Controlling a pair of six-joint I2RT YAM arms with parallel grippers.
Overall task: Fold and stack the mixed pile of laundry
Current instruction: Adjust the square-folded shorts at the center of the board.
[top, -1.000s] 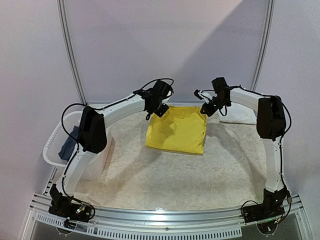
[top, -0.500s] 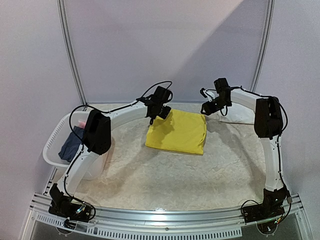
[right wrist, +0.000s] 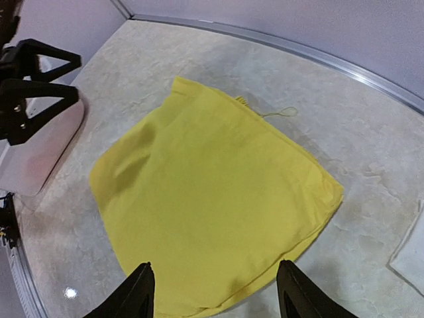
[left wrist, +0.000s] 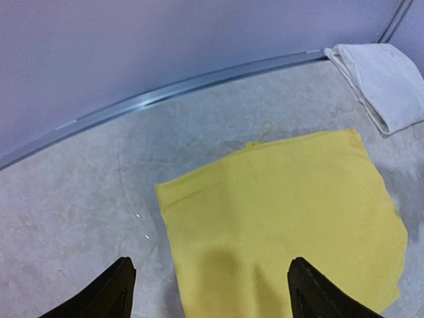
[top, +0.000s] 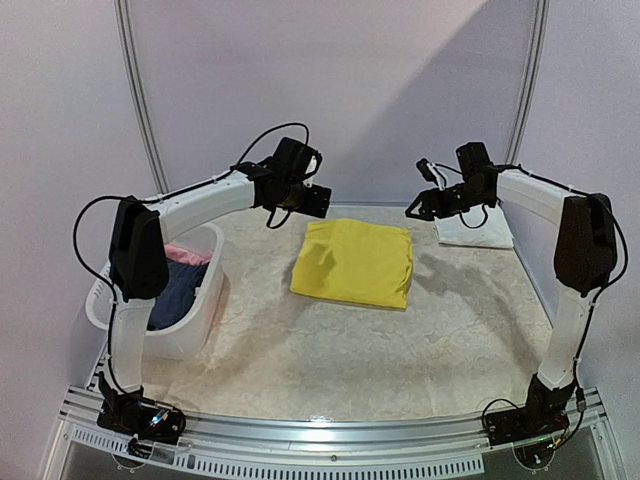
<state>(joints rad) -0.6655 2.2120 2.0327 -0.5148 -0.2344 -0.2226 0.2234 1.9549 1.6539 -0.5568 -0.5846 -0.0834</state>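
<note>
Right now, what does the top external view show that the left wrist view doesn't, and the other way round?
Only the top external: the white basket at the left, with a dark navy piece and a pink piece inside it. Only the left wrist: the drawstring loop poking out at the far edge of the yellow shorts. Both: the yellow shorts lying folded and flat, held by neither arm, and the folded white T-shirt off their far right corner, apart from them.

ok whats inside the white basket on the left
A dark navy garment with a pink piece at the far end. The basket wall and the left arm hide anything lower down.
</note>
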